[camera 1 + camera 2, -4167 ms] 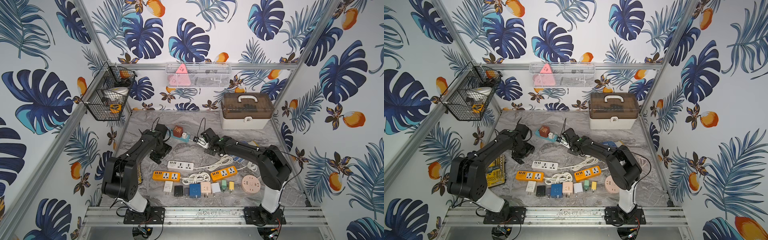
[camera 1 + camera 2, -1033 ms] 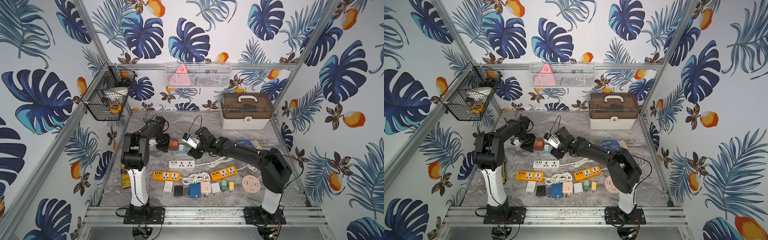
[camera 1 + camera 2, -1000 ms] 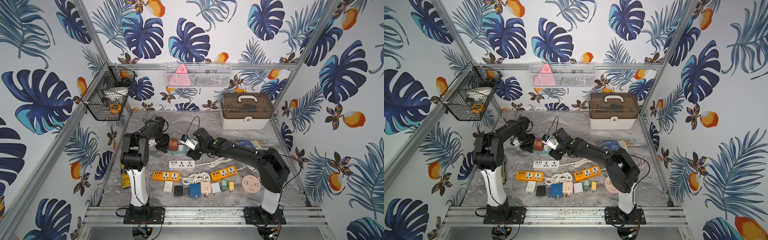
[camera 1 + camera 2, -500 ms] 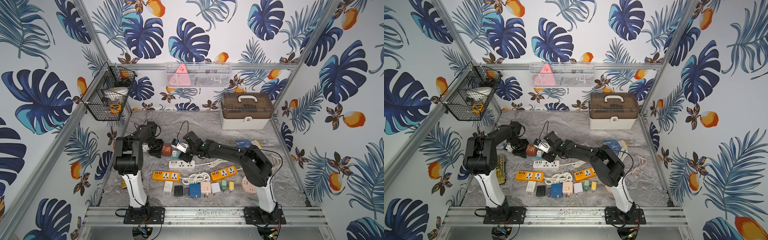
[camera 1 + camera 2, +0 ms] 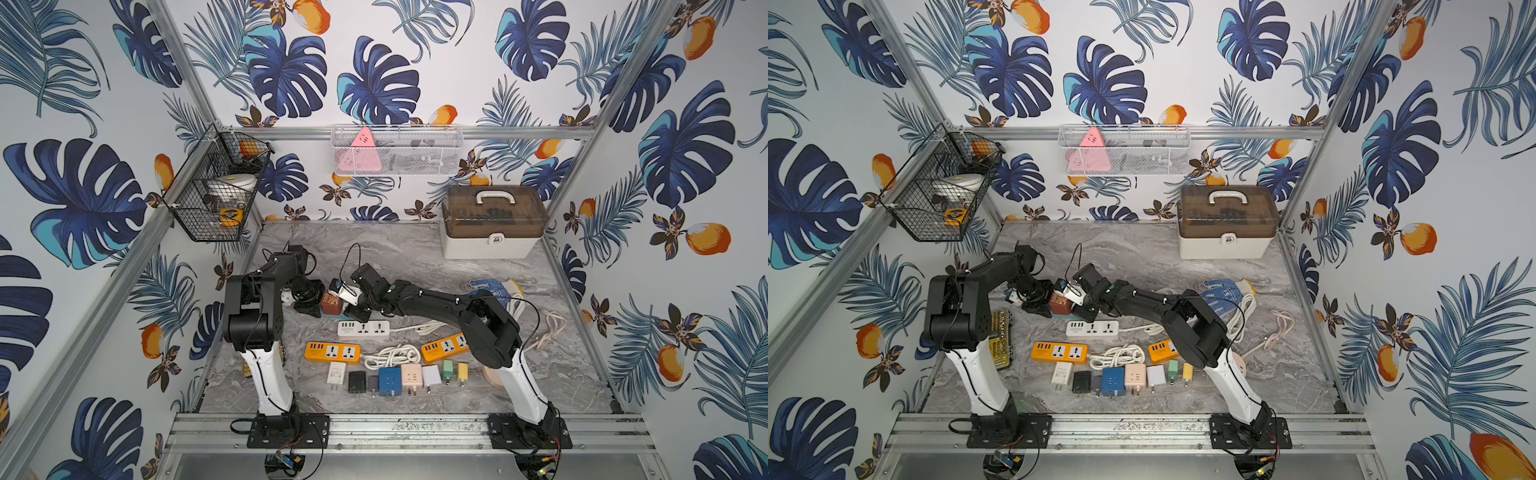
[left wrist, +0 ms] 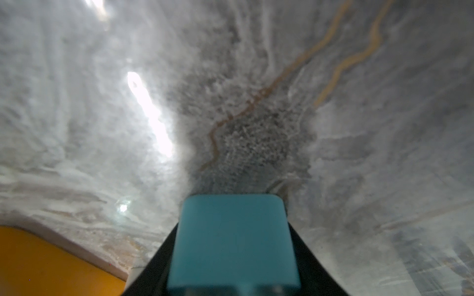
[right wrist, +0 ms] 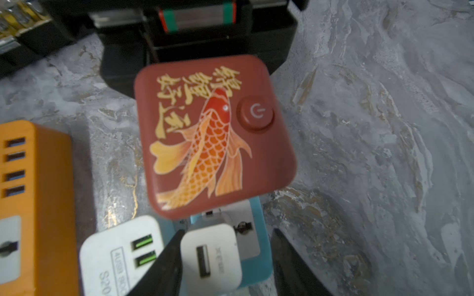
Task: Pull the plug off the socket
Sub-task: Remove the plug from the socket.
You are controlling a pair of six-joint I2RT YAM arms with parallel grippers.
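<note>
A small white USB plug [image 7: 211, 256] sits in a teal socket strip [image 7: 256, 266], next to a red cube adapter [image 7: 213, 135] with a koi fish on it. My right gripper [image 7: 227, 232] is open round the white plug. One finger [image 7: 166, 258] touches its side and the other stands off with a gap. My left gripper [image 6: 233, 224] is shut on the teal socket's [image 6: 233, 243] end. In both top views the two grippers, left [image 5: 309, 307] and right [image 5: 353, 309], meet at the red cube [image 5: 331, 300] [image 5: 1061, 305].
A white power strip [image 5: 363, 328] lies just in front of the grippers. Two orange strips [image 5: 332, 352] [image 5: 444, 347], a coiled white cable [image 5: 390, 355] and a row of small adapters [image 5: 395, 378] lie nearer the front. A storage box [image 5: 492, 222] stands back right. A yellow bit case [image 5: 1000, 338] lies left.
The socket with both grippers on it has shifted a little toward the front left. My right jaws have opened round the white plug.
</note>
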